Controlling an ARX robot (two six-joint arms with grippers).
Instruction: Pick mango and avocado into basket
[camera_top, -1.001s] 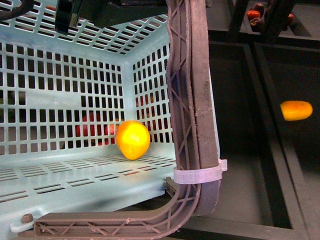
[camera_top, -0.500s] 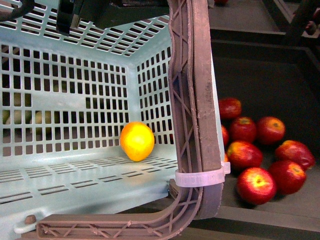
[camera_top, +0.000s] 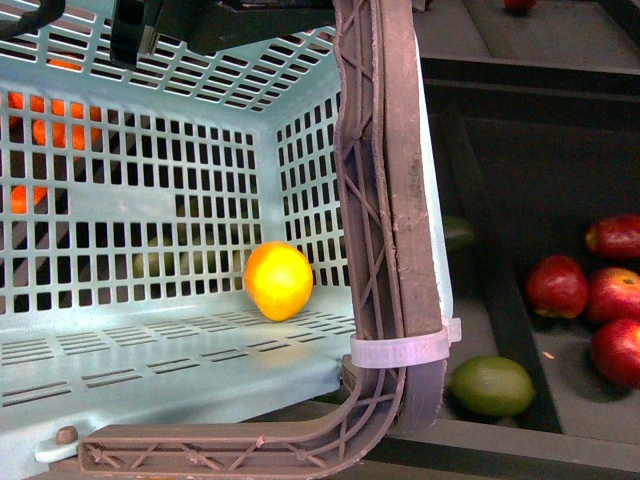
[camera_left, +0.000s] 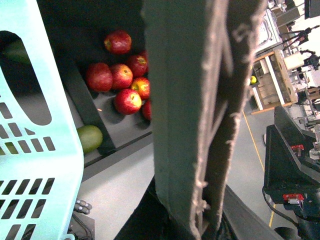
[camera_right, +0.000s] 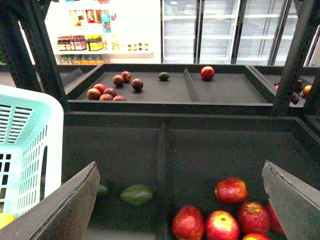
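Over the last second the front view had slid along the shelf: the bay with 1 lone yellow fruit gave way to a heap of red apples, and now the avocado (camera_top: 491, 386) had come into sight, low beside the basket (camera_top: 150, 200) and just past its brown handle (camera_top: 385, 200). That suggested the search for the second fruit was over and the pick could begin. The mango (camera_top: 279, 281) had kept its place through the move, lying on the basket's floor near the far corner, so half the task looked done. It was the only thing inside the basket. Some oranges (camera_top: 40, 130) showed only through the lattice, outside it. The avocado lay alone on the dark floor of its shelf compartment (camera_right: 125, 150), apart from the basket wall, with another green fruit (camera_top: 458, 232) half hidden further back. A divider (camera_right: 161, 165) separated it from the red apples (camera_top: 558, 285) in the next compartment. The left hand (camera_left: 190, 225) appeared clenched on the handle, which filled its wrist view. The right hand (camera_right: 180, 205) was released, fingers spread wide with nothing between them, hanging above the 2 compartments and not yet down at the avocado.
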